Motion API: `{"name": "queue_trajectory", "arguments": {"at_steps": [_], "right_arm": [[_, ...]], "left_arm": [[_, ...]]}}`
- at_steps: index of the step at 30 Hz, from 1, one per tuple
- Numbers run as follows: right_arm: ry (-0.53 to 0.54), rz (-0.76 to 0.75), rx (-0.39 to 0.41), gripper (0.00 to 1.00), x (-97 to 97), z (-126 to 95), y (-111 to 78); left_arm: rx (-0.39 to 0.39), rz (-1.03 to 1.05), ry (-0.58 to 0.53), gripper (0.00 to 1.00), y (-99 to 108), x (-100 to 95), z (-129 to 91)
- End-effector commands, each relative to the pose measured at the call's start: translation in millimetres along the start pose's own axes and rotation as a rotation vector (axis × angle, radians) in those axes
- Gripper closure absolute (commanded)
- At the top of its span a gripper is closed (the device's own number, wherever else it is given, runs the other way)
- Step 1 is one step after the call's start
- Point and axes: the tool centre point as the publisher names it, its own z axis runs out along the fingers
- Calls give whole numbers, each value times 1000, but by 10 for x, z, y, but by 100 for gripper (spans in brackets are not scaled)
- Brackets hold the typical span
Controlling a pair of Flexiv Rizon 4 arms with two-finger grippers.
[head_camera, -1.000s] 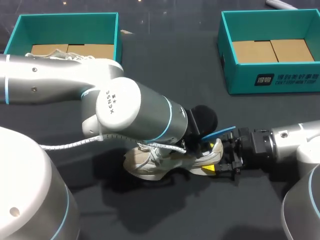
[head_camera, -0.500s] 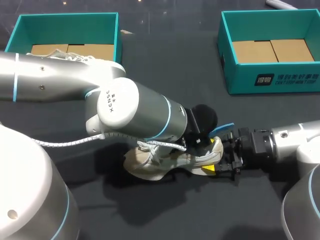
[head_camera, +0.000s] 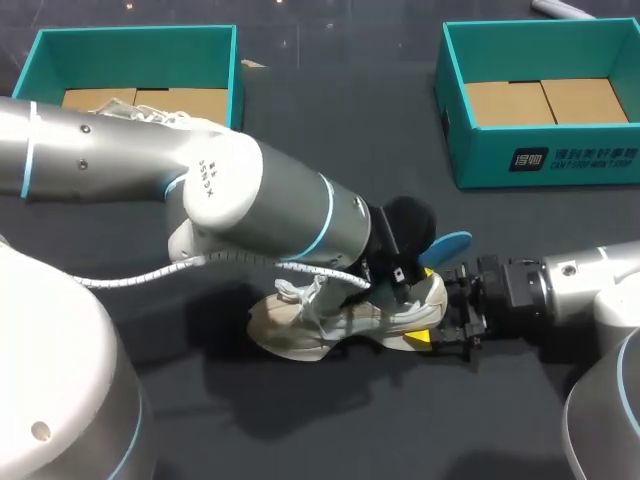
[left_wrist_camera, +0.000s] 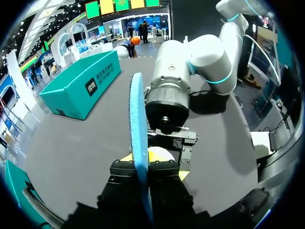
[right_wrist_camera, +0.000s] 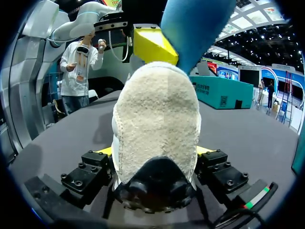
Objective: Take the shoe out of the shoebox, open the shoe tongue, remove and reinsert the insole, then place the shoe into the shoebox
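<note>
head view: the shoe (head_camera: 300, 325) lies on its sole on the dark surface (head_camera: 340, 130), around the middle and nearer the near edge, with its toe toward the left edge and its heel toward the right edge. the left arm comes in across the left half, and the left pincer (head_camera: 400, 280) is over the heel end of the shoe, clamped on the blue insole (head_camera: 450, 245), which sticks up and out past the heel. the right pincer (head_camera: 435, 322) comes in low from the right edge, its fingers closed on the heel from both sides. the left box (head_camera: 135, 35) stands at the far left corner and the right box (head_camera: 545, 160) at the far right corner, both well apart from the shoe.

left wrist view: the insole (left_wrist_camera: 138, 133) stands edge-on between the left pincer's (left_wrist_camera: 145, 174) fingers, which press on it from each side. just ahead, the right pincer (left_wrist_camera: 159, 152) faces it, with the pale heel of the shoe (left_wrist_camera: 159, 156) in its grip.

right wrist view: the heel of the shoe (right_wrist_camera: 157, 119) fills the gap of the right pincer (right_wrist_camera: 155, 160), with a finger against each side. the insole (right_wrist_camera: 195, 24) rises from the shoe's opening, with a yellow finger (right_wrist_camera: 151, 45) of the left pincer just beside it.
</note>
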Motion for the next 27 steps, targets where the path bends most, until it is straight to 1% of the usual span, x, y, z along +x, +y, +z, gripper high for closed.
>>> {"name": "queue_trajectory", "arguments": {"at_steps": [1,2,4,8,10,13,15,23,27], "right_arm": [[0,0,4,100,6,5,6],[0,0,4,100,6,5,6],[0,0,4,100,6,5,6],[0,0,4,100,6,5,6],[0,0,4,100,6,5,6],[0,0,4,100,6,5,6],[0,0,4,100,6,5,6],[0,0,4,100,6,5,6],[0,0,4,100,6,5,6]], "left_arm": [[-14,11,49,100,-130,12,-216],[-16,11,67,100,-165,21,-240],[-21,9,68,100,-248,43,-278],[-18,4,133,100,-423,83,-378],[-16,-4,177,100,-520,94,-434],[-12,-8,289,100,-670,110,-504],[-11,-8,340,100,-778,127,-541],[56,30,546,100,-1217,256,-693],[77,39,564,100,-1431,343,-819]]}}
